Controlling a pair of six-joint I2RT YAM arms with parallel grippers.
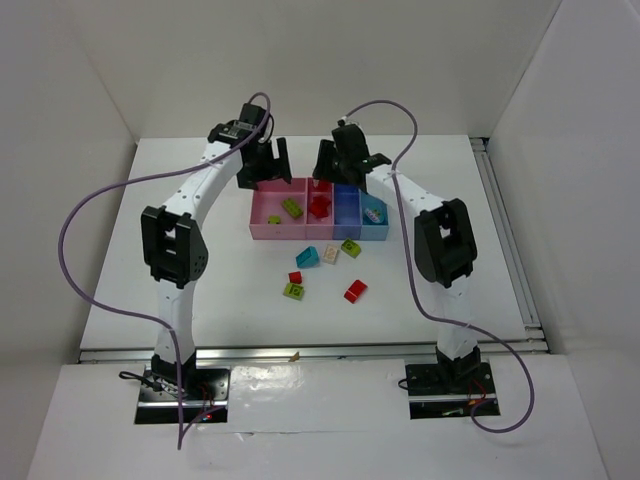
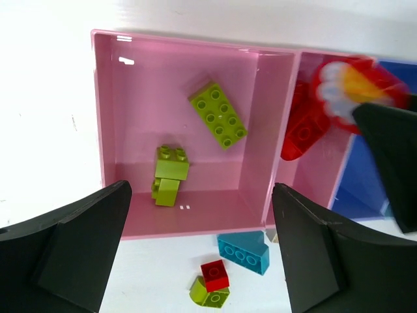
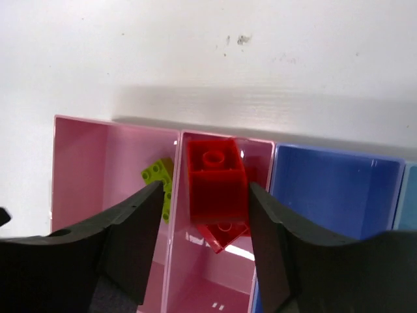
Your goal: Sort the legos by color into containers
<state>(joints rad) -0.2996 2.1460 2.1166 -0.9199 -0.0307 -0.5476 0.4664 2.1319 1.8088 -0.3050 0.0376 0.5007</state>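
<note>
The containers stand in a row: wide pink (image 1: 262, 228), narrow pink (image 1: 320, 228), blue (image 1: 346, 215), cyan (image 1: 380, 232). My right gripper (image 3: 205, 195) hovers over the narrow pink bin (image 3: 215, 287). A red brick (image 3: 217, 182) sits between its fingers, against the right finger with a gap to the left one. Another red brick (image 3: 221, 236) lies below. My left gripper (image 2: 202, 195) is open and empty over the front wall of the wide pink bin (image 2: 130, 130), which holds green bricks (image 2: 218, 115) (image 2: 169, 175).
Loose on the table in front of the bins lie a cyan brick (image 1: 307, 257), a cream brick (image 1: 330, 254), green bricks (image 1: 351, 247) (image 1: 294, 291) and red bricks (image 1: 295, 277) (image 1: 355, 291). The cyan bin holds a pale piece (image 1: 374, 212). White walls stand on three sides.
</note>
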